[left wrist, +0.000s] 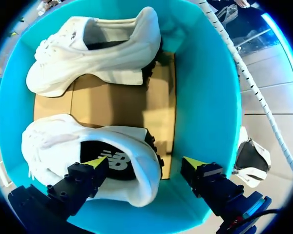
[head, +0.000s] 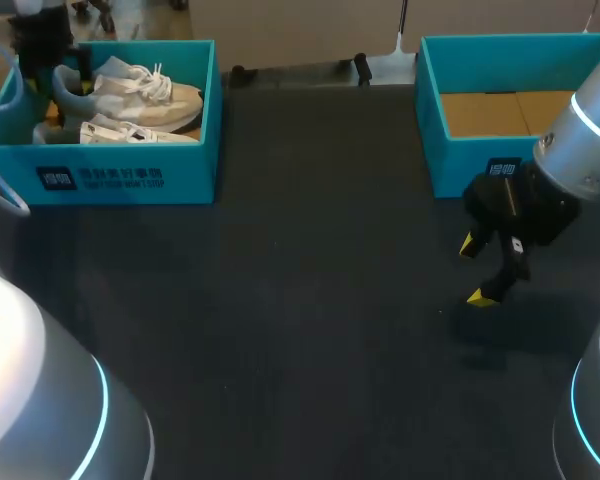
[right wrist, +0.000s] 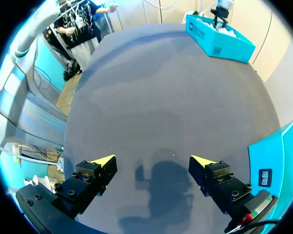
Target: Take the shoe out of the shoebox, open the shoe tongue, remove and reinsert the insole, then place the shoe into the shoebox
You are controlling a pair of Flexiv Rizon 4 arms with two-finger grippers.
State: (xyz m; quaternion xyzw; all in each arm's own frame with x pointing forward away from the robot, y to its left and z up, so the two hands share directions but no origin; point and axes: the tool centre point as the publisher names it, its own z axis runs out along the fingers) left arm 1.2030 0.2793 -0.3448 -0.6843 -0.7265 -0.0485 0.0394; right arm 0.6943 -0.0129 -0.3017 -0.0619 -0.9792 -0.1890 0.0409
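Observation:
Two white shoes lie in the teal shoebox on its cardboard floor. The nearer shoe rests on its side. My left gripper is down in the box, open, astride the heel of the farther shoe. One yellow fingertip sits over the dark insole in the shoe's mouth; the other is outside the heel, clear of it. From the head view this box stands at the back left with both shoes showing. My right gripper hangs open over the mat.
A second teal box, holding only a cardboard floor, stands at the back right, close behind my right gripper. The dark mat stretches between the two boxes. The first box's walls closely surround my left gripper.

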